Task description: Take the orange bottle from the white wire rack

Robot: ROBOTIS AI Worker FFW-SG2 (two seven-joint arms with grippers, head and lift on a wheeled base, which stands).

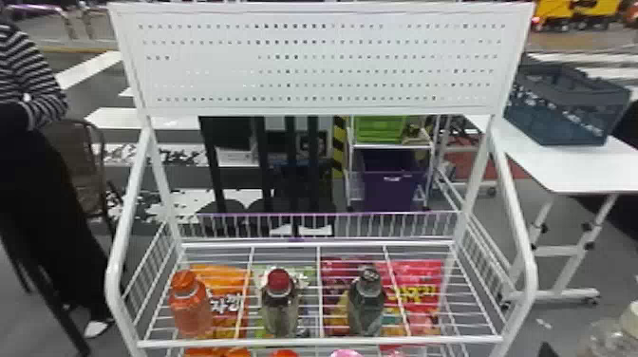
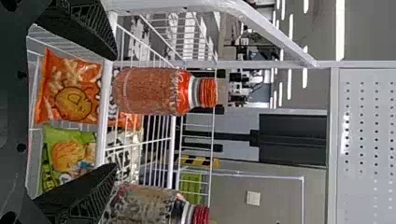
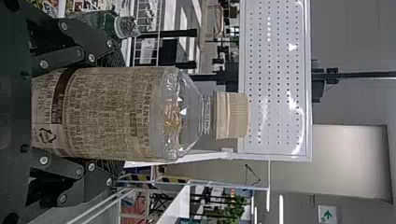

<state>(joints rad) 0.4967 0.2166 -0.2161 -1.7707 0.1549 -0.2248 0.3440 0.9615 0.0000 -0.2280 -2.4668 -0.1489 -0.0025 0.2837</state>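
At the left front of the white wire rack [image 1: 313, 340], the orange bottle [image 1: 190, 308] stands upright with its orange cap on. In the left wrist view my left gripper [image 2: 115, 111] is open in front of the rack's front rail. The orange bottle [image 2: 149, 91] is just beyond its fingertips, within the gap between them and nearer one finger; I see no contact. My right gripper [image 3: 116, 114] is shut on a clear bottle [image 3: 112, 112] with a beige label and cap. That bottle's cap and shoulder [image 1: 612, 334] are at the head view's lower right corner.
A red-capped bottle [image 1: 280, 308] and a dark green bottle [image 1: 366, 304] share the shelf with the orange one. Snack bags [image 1: 420, 294] lie below the shelf wires. Curved white side posts [image 1: 118, 237] and a perforated back panel [image 1: 323, 61] frame the rack.
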